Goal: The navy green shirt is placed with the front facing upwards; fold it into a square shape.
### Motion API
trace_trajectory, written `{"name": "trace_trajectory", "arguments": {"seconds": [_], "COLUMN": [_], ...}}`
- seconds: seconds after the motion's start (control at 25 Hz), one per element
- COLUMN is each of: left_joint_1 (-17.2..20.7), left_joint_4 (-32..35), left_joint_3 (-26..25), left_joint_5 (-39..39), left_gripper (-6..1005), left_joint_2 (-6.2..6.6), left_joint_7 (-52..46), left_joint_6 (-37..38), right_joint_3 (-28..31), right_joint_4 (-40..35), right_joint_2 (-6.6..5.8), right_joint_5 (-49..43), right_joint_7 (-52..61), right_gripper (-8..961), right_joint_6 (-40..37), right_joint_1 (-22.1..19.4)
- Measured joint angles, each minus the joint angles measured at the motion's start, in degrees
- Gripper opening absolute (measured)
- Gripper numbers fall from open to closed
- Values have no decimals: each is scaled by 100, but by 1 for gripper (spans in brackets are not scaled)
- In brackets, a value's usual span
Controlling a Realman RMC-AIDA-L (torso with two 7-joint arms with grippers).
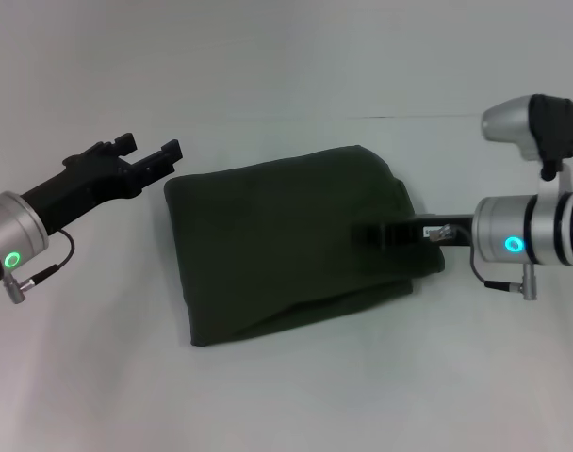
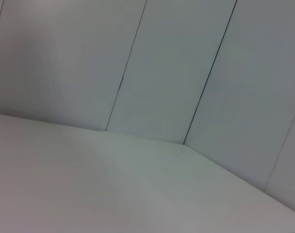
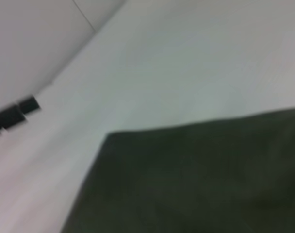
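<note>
the navy green shirt (image 1: 291, 245) lies folded into a rough, slightly skewed rectangle at the middle of the white table (image 1: 296, 395), its near edge showing loose stacked layers. the likely trouble is those layers sliding or springing apart if the right gripper (image 1: 367, 234), reaching in low and level from the right over the shirt's right part, drags cloth on its way; whether its fingers are parted or closed i cannot tell. farther back on the left, the left gripper (image 1: 151, 153) hangs just beside the shirt's far left corner, arm angled in from the left, fingers apart and empty.
</note>
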Motion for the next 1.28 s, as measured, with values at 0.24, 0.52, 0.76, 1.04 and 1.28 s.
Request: {"name": "trace_trajectory", "arguments": {"seconds": [0.24,0.52,0.76,1.04,1.28], "left_joint_1": [1,26,44,15,-65], "left_joint_4": [0,0,7,21,5], "left_joint_3": [0,0,0,0,-1], "left_joint_5": [0,0,0,1,1], "left_gripper": [809,802,796,788,782], "left_joint_2": [0,0,0,1,33], "left_joint_7": [16,16,5,-78,-422], "left_joint_6": [-7,-9,-8,-115,-317], "right_joint_3": [-24,92,222,576,1334], "right_joint_4": [6,-194,-326,-542,-1219], "right_joint_2": [30,1,-40,-88,-20], "right_joint_5": [-136,-90,-80,-79,254], "right_joint_7": [105,175,257,236,-53], "right_gripper": [10,11,12,12,13], "right_joint_6": [67,42,22,-80,-753], "right_joint_1": [-16,-308,-540,-820,-1249]}}
